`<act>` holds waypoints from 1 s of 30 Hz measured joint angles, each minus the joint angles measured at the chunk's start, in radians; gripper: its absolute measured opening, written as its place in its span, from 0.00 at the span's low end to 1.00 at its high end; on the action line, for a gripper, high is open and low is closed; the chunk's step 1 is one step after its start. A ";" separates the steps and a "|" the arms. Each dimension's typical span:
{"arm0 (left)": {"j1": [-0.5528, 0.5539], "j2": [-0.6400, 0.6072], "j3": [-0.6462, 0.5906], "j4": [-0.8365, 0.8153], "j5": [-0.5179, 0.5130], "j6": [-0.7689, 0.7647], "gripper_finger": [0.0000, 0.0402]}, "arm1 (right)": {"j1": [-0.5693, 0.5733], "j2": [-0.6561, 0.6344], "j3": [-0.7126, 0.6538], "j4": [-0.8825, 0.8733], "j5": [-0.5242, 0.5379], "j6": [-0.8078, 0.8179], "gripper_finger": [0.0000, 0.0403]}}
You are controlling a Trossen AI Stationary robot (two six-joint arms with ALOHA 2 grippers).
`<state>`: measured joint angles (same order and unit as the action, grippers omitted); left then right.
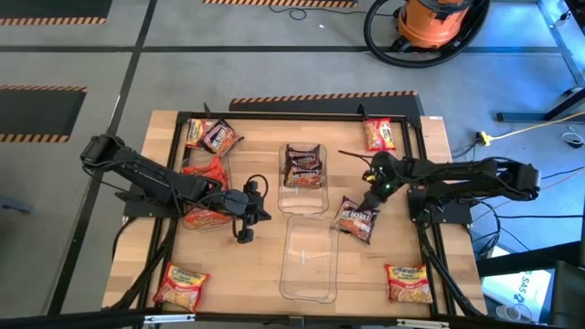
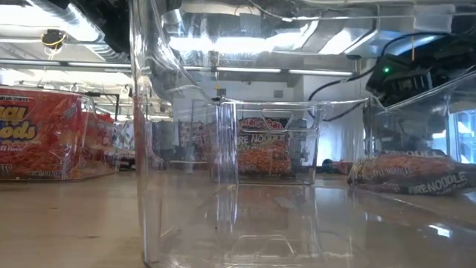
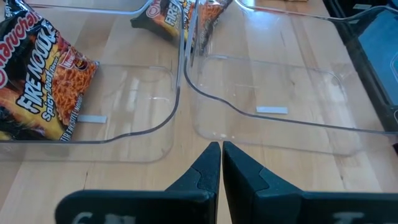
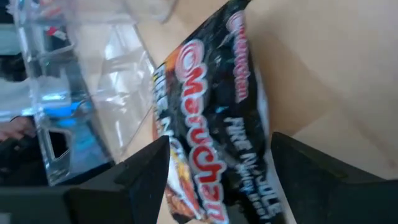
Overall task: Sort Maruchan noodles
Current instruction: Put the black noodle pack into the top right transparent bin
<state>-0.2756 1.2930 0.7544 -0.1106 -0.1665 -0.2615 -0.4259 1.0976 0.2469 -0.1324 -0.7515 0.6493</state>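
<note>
Maruchan noodles lie about the table. A dark packet (image 1: 355, 219) (image 4: 214, 118) lies flat on the wood right of the two centre bins. My right gripper (image 1: 367, 201) (image 4: 217, 152) stands open over it, slanting down, one finger on each side. The far centre bin (image 1: 315, 187) holds dark packets (image 1: 303, 166). The left bin (image 1: 187, 196) holds orange-red packets (image 1: 205, 174). My left gripper (image 1: 260, 213) (image 3: 221, 152) is shut, above bare wood between the left bin and the centre bins. My right gripper has its fingers (image 4: 149, 165) on either side of the dark packet's far end, coming slanting down from the table's right. The packet lies flat on the table. Whether the fingers touch it, I cannot tell.
An empty clear bin (image 1: 309, 291) stands near centre. Loose packets lie at the far left (image 1: 210, 135), far right (image 1: 379, 134), near left (image 1: 181, 285) and near right (image 1: 409, 281). A black frame (image 1: 420, 137) rims the table.
</note>
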 joint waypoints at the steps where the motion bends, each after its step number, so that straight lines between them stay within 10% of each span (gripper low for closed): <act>1: 0.000 0.000 0.000 0.000 0.000 0.000 0.03 | 0.000 0.000 -0.003 0.005 -0.011 0.000 0.64; 22: 0.000 -0.001 0.000 0.001 0.000 0.001 0.03 | 0.111 0.253 -0.009 0.298 -0.063 0.053 0.63; 30: 0.000 -0.001 0.000 0.001 -0.005 0.002 0.03 | 0.153 0.271 -0.009 0.327 -0.079 0.057 0.35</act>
<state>-0.2756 1.2922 0.7544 -0.1093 -0.1719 -0.2600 -0.2732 1.3689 0.2375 0.1945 -0.8304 0.7062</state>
